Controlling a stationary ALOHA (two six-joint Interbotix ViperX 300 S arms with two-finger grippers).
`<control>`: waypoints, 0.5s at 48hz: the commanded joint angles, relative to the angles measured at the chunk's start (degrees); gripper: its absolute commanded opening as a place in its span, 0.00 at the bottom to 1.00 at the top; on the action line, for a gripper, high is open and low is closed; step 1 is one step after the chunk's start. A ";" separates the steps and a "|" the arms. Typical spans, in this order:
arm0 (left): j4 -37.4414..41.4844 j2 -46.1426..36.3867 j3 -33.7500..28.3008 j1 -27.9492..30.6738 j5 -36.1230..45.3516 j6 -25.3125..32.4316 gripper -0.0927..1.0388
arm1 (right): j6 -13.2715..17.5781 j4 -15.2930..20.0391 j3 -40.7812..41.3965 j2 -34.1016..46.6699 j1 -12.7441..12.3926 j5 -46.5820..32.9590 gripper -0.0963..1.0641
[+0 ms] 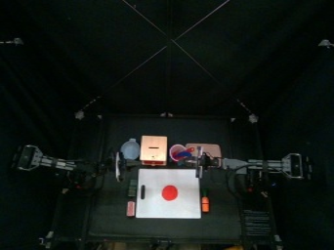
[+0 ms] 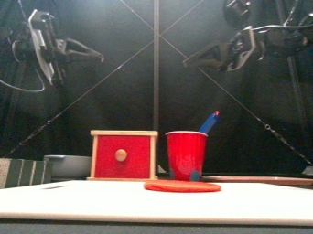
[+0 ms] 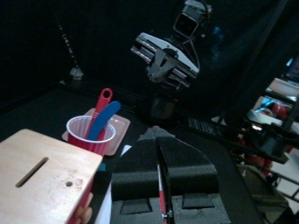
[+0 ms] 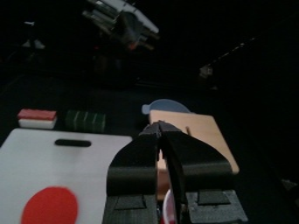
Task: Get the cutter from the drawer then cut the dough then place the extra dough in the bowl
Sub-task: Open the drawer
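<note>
Cutter not visible anywhere, so it is presumably inside the wooden box (image 1: pixel 155 149), whose red drawer front (image 2: pixel 134 166) sits flush and shut. The drawer is the target. Left gripper (image 3: pixel 159 140) has its jaws pressed together and holds nothing. Right gripper (image 4: pixel 159 133) is the same, jaws pressed together and empty. Both hang high above the bench (image 1: pixel 104 221), one to each side, with the box low between them. From the left jaws the box lies below and just off to one side, its slotted lid showing close by the tips. From the right jaws it lies ahead and below, beyond the tips. The left arm looks slightly nearer, though not by much. The key relation is that the drawer front with its knob (image 2: pixel 121 154) faces the bench's front edge, so the pull axis runs back-to-front, crosswise to the sideways line on which both arms come in. Jaws would need to spread, drop, and come round in front of the knob. Dough disc (image 2: pixel 184 186) lies flat on the white cutting board (image 1: pixel 144 207), below and forward of both jaws, uncut. Blue-grey bowl (image 2: pixel 68 164) sits just beside the box on the left-jaw side. Red cup (image 2: pixel 186 155) is just beside it on the right-jaw side, so there is little room for the jaws there.
</note>
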 commanded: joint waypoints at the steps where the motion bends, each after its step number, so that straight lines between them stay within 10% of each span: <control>1: -3.69 5.01 -3.34 -1.32 -2.37 -1.32 0.15 | 0.09 0.18 -6.86 6.94 -1.76 -2.37 0.06; 24: -6.33 16.44 -8.44 -1.58 -2.46 -7.47 0.33 | -0.53 -0.53 -25.14 28.92 -2.90 -0.18 0.06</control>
